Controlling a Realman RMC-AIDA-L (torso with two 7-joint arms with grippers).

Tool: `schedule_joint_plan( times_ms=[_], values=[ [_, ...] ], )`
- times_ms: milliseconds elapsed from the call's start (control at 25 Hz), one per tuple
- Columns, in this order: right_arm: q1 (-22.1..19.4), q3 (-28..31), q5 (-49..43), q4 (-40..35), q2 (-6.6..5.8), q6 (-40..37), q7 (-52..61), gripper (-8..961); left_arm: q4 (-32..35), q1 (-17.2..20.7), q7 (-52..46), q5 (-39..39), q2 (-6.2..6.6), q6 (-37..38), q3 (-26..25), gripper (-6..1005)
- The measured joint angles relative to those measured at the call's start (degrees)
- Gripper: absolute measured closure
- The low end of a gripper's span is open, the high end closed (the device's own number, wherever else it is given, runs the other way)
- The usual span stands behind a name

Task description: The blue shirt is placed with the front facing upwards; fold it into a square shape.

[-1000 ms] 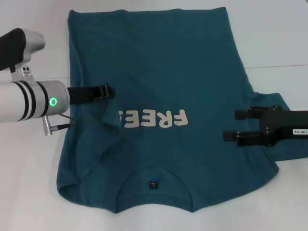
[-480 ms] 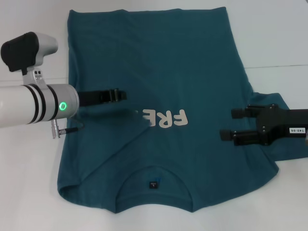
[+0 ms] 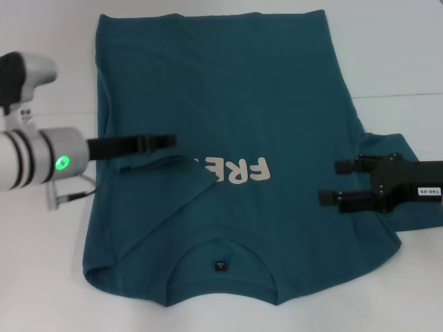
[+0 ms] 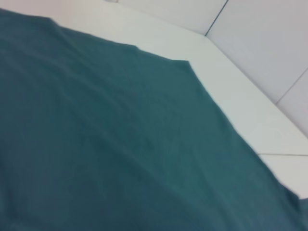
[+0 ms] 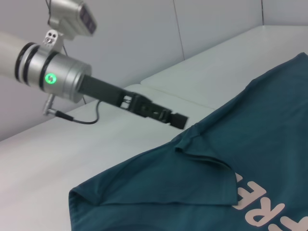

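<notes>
my left pincer [image 3: 165, 141] has pulled back off the folded-in sleeve, whether parted i cannot tell; right pincer [image 3: 332, 181] hangs wide over the large teal-blue cotton shirt [image 3: 228, 111], flat on the white worktop [image 3: 387, 48]. 1 sleeve done.

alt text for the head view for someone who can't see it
A blue shirt lies front-up on a white table, its left sleeve folded in over part of the cream lettering. The left tool is above that fold, and the right tool is open over the right sleeve.

Teal-blue shirt [image 3: 228, 104] (cream "FRE" lettering [image 3: 239, 169]) on white table [image 3: 41, 277].
</notes>
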Motion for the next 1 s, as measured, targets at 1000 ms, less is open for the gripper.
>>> schedule_joint_plan(
  times_ms=[1000],
  values=[
    [1.04,-0.04,0.0,0.28,0.11,0.99,0.0,36,13.72,-3.54,4.23,0.82,-0.24,-25.53,8.06,231]
  ],
)
